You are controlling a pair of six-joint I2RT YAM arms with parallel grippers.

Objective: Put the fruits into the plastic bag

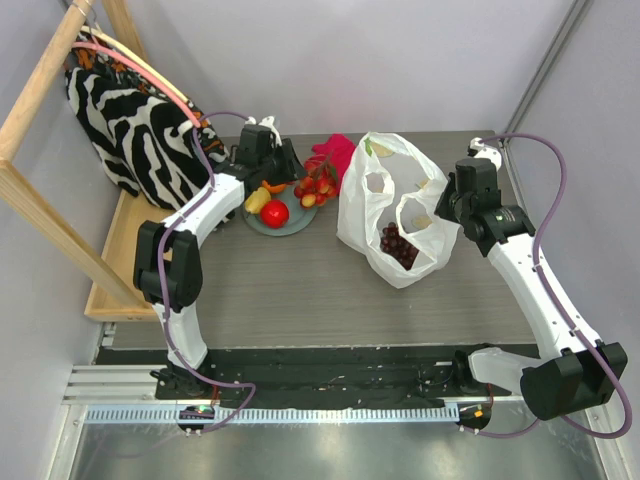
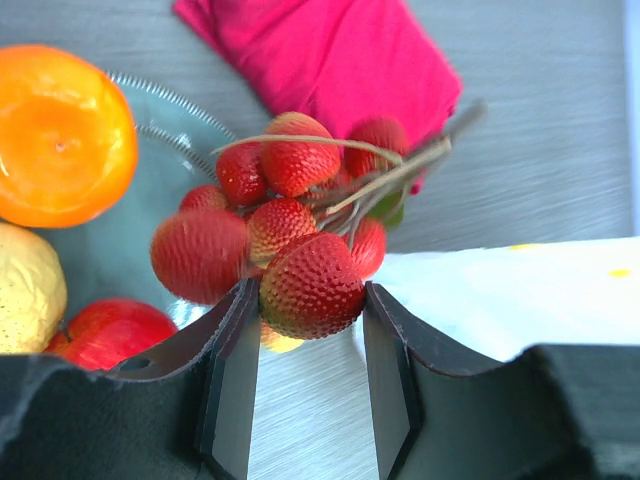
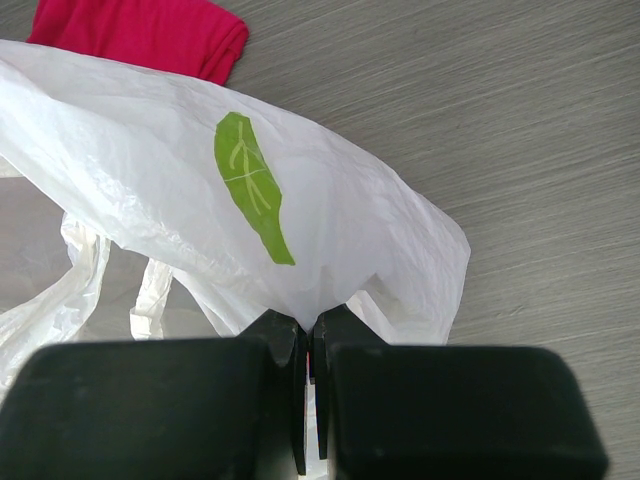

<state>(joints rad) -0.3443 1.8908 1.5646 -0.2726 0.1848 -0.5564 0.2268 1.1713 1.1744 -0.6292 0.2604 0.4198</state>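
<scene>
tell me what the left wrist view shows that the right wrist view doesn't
Only left wrist: the left gripper closed on the red fruit cluster, plus the orange, yellow fruit and red apple on the plate. Only right wrist: the right gripper pinching the edge of the plastic bag, and its green leaf print. Both: the red cloth, the grey table and part of the bag.

Bright even light, soft shadows, blurred close foreground

The plate [image 1: 297,224] lies left of the bag [image 1: 368,215], cloth [image 1: 336,150] behind.
</scene>
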